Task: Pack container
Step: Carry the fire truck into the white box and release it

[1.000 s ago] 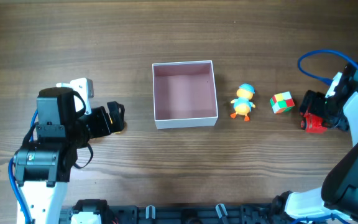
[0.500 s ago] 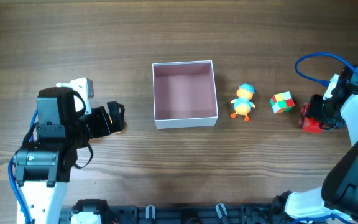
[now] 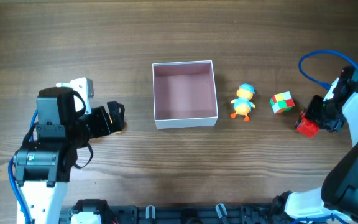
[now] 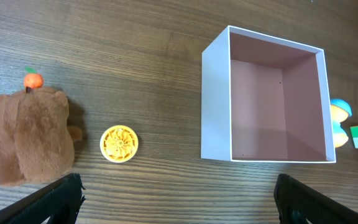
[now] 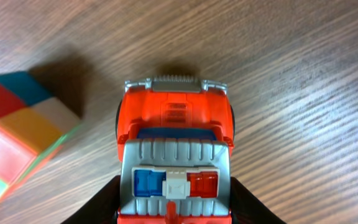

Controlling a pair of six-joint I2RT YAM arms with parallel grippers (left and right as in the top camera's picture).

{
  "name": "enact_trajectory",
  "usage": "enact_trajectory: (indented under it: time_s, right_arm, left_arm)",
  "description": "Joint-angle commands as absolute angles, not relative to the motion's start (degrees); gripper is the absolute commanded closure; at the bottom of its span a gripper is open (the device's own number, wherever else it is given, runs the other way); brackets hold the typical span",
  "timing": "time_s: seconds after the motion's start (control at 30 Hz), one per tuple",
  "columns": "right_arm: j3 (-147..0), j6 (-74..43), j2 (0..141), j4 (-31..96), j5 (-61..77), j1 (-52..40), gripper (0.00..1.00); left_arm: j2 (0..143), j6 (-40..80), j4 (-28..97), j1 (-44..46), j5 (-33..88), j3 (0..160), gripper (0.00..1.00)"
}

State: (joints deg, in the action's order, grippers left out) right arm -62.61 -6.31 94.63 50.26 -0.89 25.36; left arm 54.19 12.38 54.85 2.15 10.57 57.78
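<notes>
Your right arm is folded in, with the right gripper (image 3: 307, 124) pointing down and its fingers pinching the red toy truck (image 5: 174, 149) by its sides. Your left gripper (image 3: 114, 117) hangs with fingers spread wide. The container (image 4: 215, 106) lies ahead of them, nearer the right finger.

Loose items on the wood-grain table (image 3: 166, 31): five small toys.

Overhead view: a yellow toy duck (image 3: 243, 101) with a blue cap and orange feet lies to the left of a multicoloured puzzle cube (image 3: 282, 102), the two apart. A red toy truck (image 3: 306, 126) sits to the right of the cube and slightly nearer the frame's bottom edge. Right wrist view: the truck has a grey roof with a blue-and-red light bar. Left wrist view: a brown plush toy (image 4: 30, 137) carries a small orange ball at its top edge. A small yellow round toy (image 4: 119, 144) with a swirled top lies just to its right, not touching.
</notes>
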Motion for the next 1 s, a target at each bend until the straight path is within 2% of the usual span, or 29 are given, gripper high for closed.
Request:
enact_trajectory:
  time_s: [0.0,0.13,0.23,0.43,0.67,0.9,0.97]
  right_arm:
    - [-72.60,-9.39,86.94,54.11,3.53,21.45,0.96]
    - [-82.91,-10.81,77.76,59.11,6.17,10.35,0.96]
    - [-85.30,-17.12,74.17,57.84,4.89,-6.04,0.96]
    - [-85.30,-20.95,82.48,46.61,-5.17,-29.50,0.96]
    - [-85.27,-21.28,101.69,41.25,-3.20,-30.04,0.96]
    - [-85.27,-22.22,110.24,40.69,-3.18,-25.65,0.95]
    - [-85.27,-20.97,111.39,40.73,-2.90,-25.47,0.91]
  left_arm:
    - [54.17,12.47,54.65,2.35,10.41,58.63,0.00]
    - [54.17,12.47,54.65,2.35,10.41,58.63,0.00]
    - [54.17,12.47,54.65,2.35,10.41,58.63,0.00]
    - [54.17,12.47,54.65,2.35,10.44,58.63,0.00]
    - [54.17,12.47,54.68,2.35,10.44,58.63,0.00]
    - [54.17,12.47,54.68,2.35,10.41,58.61,0.00]
    - [54.17,12.47,54.68,2.35,10.41,58.61,0.00]
